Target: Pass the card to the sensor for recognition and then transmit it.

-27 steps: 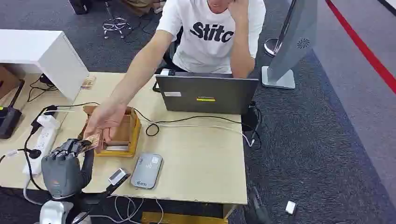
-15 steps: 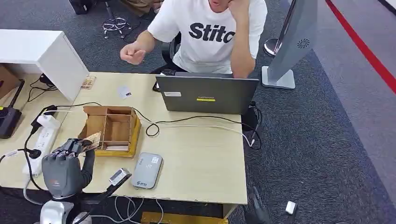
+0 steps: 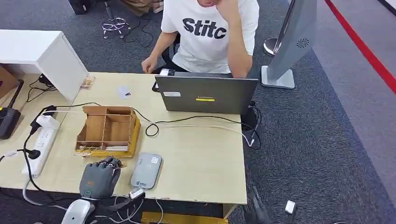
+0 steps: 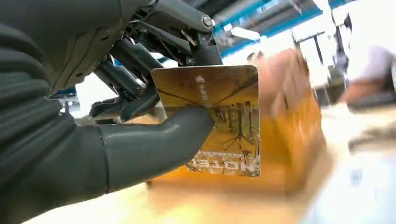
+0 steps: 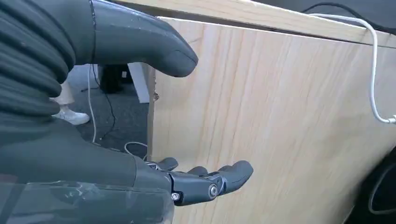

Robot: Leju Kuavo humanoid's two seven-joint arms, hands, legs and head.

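Card (image 4: 219, 121), a yellow-brown one printed with trees and the word HOTEL, is sitting pinched between the left hand's (image 3: 99, 176) thick grey thumb and its darker fingers (image 4: 135, 100). In the head view that hand is hovering at the near edge of the wooden table (image 3: 201, 158), just in front of the partitioned cardboard box (image 3: 108, 129) and just beside the grey card reader (image 3: 146, 170), which is lying flat on the tabletop to its right. Whether the card is touching the reader, the pictures are not showing. The right hand (image 5: 201, 179) is hanging beside a pale wooden panel (image 5: 280, 126), holding nothing, its fingers stretched out and its thumb standing well apart from them. A person in a white printed T-shirt (image 3: 210, 32) is sitting at the far side behind a grey laptop (image 3: 206, 94), one hand (image 3: 148, 65) resting at the table edge. A small white card (image 3: 123, 92) is lying on the table near the laptop, and a white power strip (image 3: 41, 142) is lying along the left side.
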